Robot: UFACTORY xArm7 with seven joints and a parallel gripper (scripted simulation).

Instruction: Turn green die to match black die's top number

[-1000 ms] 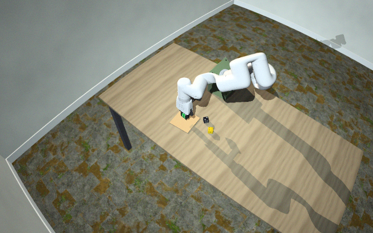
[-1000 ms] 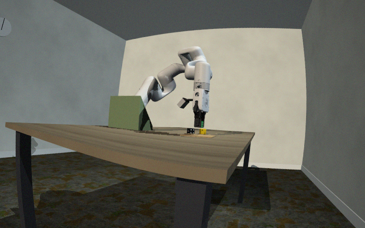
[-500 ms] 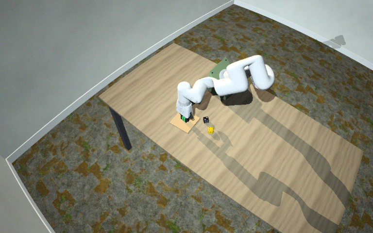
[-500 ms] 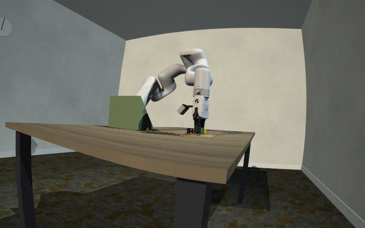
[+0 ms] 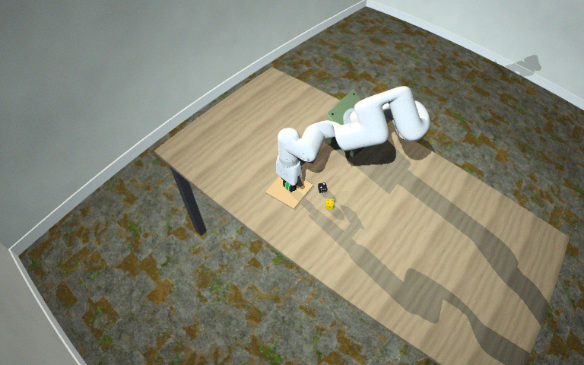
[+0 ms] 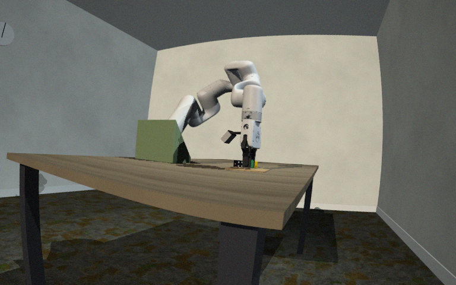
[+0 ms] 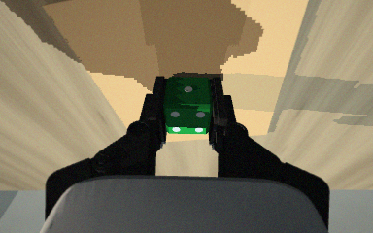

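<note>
My gripper (image 7: 188,91) (image 5: 289,185) (image 6: 250,162) is shut on the green die (image 7: 187,106) (image 5: 286,185) (image 6: 252,163) and holds it down at the tan mat (image 5: 281,196) (image 6: 260,170) (image 7: 112,39). In the wrist view the die sits between the black fingers, with pips showing on the faces toward the camera. The black die (image 5: 322,187) (image 6: 237,163) lies on the table to the right of the mat. The yellow die (image 5: 329,204) (image 6: 256,164) lies a little nearer than the black one. The black die's top number is too small to read.
A green box (image 5: 342,112) (image 6: 158,141) stands at the arm's base behind the dice. The table's near-left edge (image 5: 223,202) runs close beside the mat.
</note>
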